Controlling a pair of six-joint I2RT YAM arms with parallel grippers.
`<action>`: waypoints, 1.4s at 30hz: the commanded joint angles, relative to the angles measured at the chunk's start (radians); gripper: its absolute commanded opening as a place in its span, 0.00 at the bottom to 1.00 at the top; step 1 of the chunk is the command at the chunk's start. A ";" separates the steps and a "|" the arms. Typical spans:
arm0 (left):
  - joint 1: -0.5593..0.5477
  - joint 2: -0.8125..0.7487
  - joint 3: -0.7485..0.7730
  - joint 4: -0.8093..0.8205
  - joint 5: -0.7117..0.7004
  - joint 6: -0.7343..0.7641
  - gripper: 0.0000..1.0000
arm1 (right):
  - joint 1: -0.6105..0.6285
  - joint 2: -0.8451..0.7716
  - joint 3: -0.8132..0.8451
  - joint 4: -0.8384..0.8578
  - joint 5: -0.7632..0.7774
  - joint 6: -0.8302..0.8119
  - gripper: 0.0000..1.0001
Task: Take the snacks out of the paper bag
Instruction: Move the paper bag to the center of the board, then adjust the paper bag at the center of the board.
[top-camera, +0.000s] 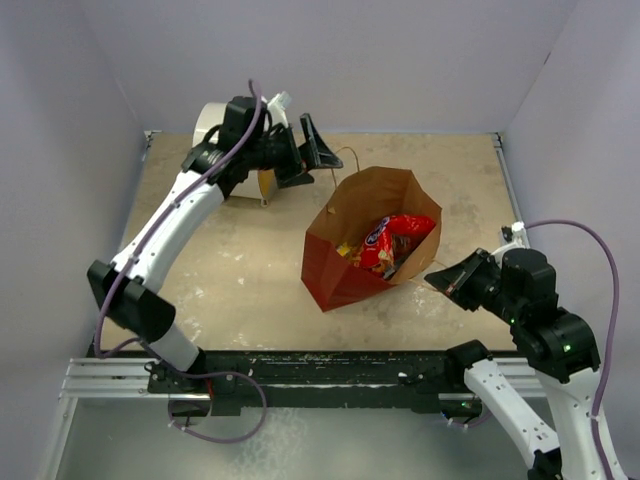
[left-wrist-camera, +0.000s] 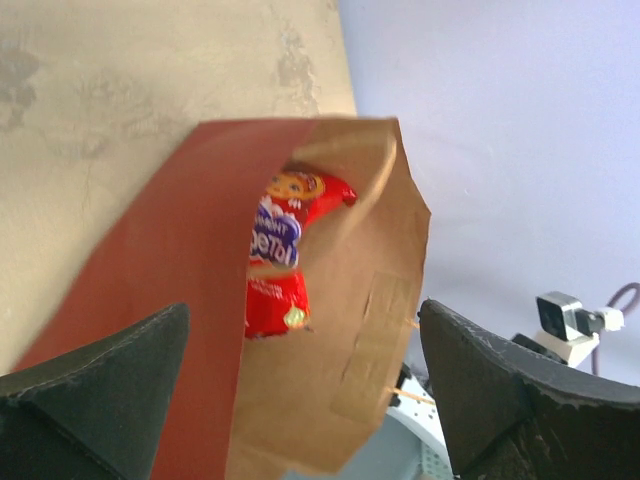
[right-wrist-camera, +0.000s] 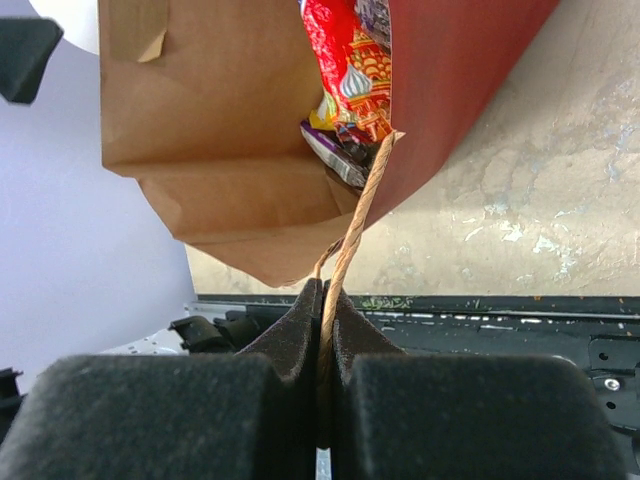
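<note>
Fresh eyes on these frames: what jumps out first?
The tall red paper bag gapes open mid-table, a large red foil snack packet in its mouth. The right end effector is shut on the bag's thin cord handle; the left end effector hangs open behind it.

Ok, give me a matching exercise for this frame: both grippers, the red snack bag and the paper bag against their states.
1. left gripper
2. right gripper
3. red snack bag
4. paper bag

A. red outside, brown inside
B. open, holding nothing
C. shut on the cord handle
D. lying inside the paper bag

Pairs: 1-B, 2-C, 3-D, 4-A
</note>
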 joint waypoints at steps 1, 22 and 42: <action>-0.009 0.106 0.207 -0.054 0.016 0.173 0.99 | 0.008 -0.047 0.059 0.001 0.052 0.041 0.02; -0.194 0.251 0.312 -0.018 -0.195 0.515 0.42 | 0.007 -0.022 0.099 -0.031 0.164 0.049 0.06; 0.022 0.045 0.163 0.010 -0.103 0.317 0.00 | 0.008 0.249 0.181 0.133 -0.096 -0.411 0.08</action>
